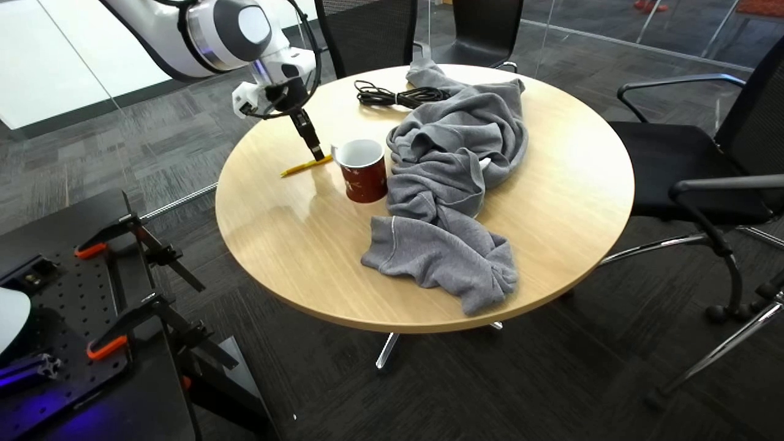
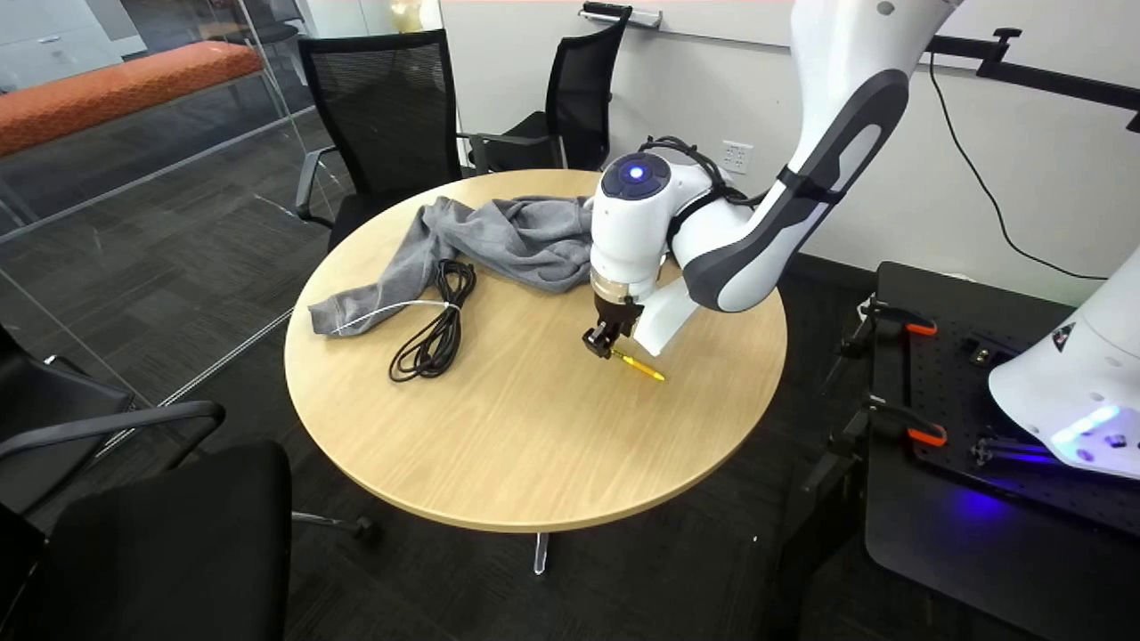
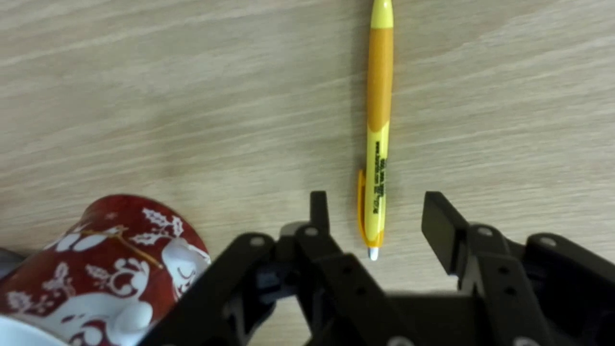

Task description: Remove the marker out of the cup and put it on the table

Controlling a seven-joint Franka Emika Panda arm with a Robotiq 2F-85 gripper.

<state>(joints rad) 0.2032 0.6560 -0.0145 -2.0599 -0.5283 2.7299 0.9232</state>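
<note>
We are finding the yellow-orange click ballpoint pen [image 3: 378,129] outside the dark red mug [image 1: 365,182], lying flat on the desk [image 1: 275,236] with its clip end nearer the mug and its writing tip pointing away. The mug is standing upright, its handle on the pen's side; a grey sweatshirt [image 1: 447,184] is sprawling beside it, perhaps touching. We are reading the pen's spot, opposite the cloth, as chosen to keep it on flat wood within short reach of the mug. The end effector [image 3: 376,216] is holding nothing: in the wrist view its jaws are standing wide, one on either side of the clip end, a gap showing on both flanks. We are taking that straddle as fitting a release, though a pre-grasp would be looking much alike. Pose: the arm [image 2: 775,231] is arching over from its base [image 2: 1078,387] and bending at the wrist, so the end effector [image 1: 319,156] is pointing down at the desk, slanting a little in an exterior view; we are unable to tell whether its tips are touching the wood. We are judging the placing as essentially done, with a straight lift likely next, care being needed against clipping the mug's handle or rolling the pen.
</note>
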